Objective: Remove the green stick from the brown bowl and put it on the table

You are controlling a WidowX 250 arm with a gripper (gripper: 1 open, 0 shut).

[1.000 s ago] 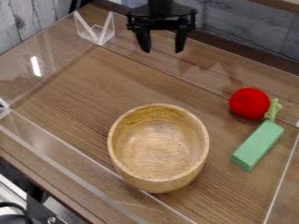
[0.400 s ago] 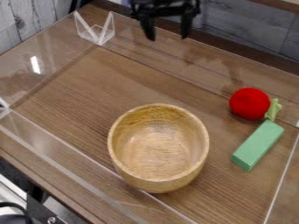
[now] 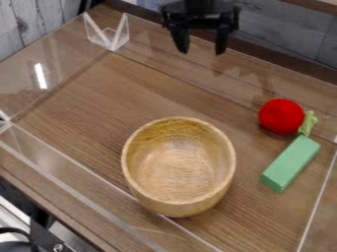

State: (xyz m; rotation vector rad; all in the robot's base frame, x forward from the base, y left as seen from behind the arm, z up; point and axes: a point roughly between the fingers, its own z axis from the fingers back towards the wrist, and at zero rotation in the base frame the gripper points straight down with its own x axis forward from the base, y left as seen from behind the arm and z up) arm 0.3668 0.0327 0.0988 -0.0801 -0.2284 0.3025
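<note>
The green stick point(image 3: 291, 163) lies flat on the table point(image 3: 118, 94) at the right, just outside the brown bowl point(image 3: 179, 164), close to the clear right wall. Nothing is inside the bowl, which sits at the front centre. My gripper point(image 3: 200, 43) hangs at the back of the table, well above and behind the bowl, its two dark fingers spread open with nothing between them.
A red ball point(image 3: 281, 115) with a small yellow-green piece point(image 3: 309, 124) rests beside the stick's far end. Low clear acrylic walls point(image 3: 53, 74) edge the tabletop. A clear folded stand point(image 3: 105, 31) sits at the back left corner.
The gripper has drifted to the right along the back of the table, staying open. The bowl, stick and ball have not moved.
</note>
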